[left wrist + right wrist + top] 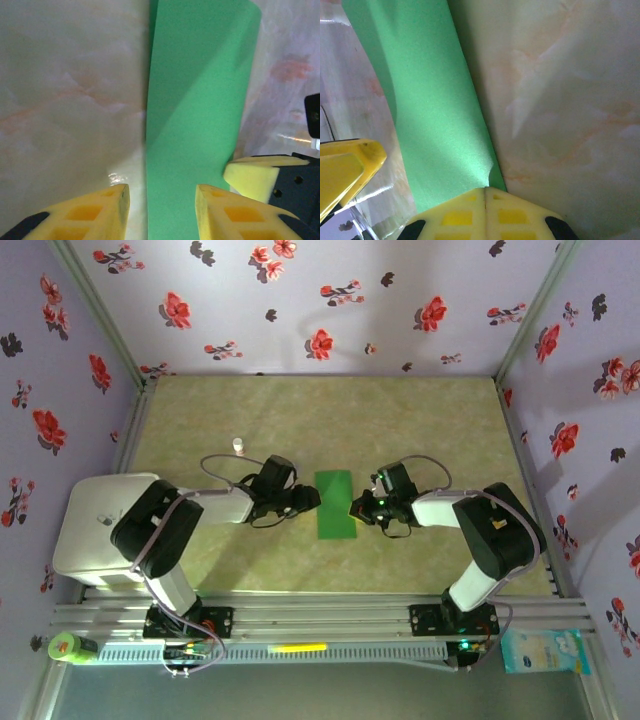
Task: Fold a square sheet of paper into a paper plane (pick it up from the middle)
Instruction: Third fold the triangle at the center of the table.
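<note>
The left black arm (160, 525), pale along the forearm, is seen bent sharply at the elbow and stretched inward. The right black arm (495, 525) is mirrored toward it (both wrists kept low and pointed at each other near the middle). The yellow left jaws are held apart, with a clear gap between them. The yellow right jaws are pressed tight together, tip against tip.

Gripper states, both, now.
Left gripper: open, straddling the paper edge.
Right gripper: shut, tips at the paper; whether it grips cannot be told.
</note>
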Robot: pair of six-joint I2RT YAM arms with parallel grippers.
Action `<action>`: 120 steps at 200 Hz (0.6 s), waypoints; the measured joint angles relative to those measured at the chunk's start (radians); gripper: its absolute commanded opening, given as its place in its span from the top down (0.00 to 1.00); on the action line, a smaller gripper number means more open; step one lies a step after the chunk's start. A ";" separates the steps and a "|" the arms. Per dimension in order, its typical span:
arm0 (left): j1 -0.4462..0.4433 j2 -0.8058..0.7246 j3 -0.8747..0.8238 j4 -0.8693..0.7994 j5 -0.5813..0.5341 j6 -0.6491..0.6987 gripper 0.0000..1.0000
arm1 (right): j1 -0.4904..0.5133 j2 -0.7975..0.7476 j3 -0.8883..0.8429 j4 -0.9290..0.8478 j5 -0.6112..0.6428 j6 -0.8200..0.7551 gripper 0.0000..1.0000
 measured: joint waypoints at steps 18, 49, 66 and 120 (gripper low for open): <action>-0.003 0.017 0.005 0.002 0.000 -0.010 0.61 | 0.000 0.000 0.000 0.000 0.000 0.000 0.96; -0.004 0.028 0.010 0.008 0.003 -0.021 0.63 | 0.000 0.000 0.000 0.000 0.000 0.000 0.95; -0.005 0.031 0.010 0.014 0.007 -0.026 0.65 | 0.000 0.000 0.000 -0.001 0.001 -0.001 0.95; -0.006 0.054 0.016 0.030 0.018 -0.041 0.70 | 0.000 -0.003 0.000 -0.007 0.005 -0.013 0.95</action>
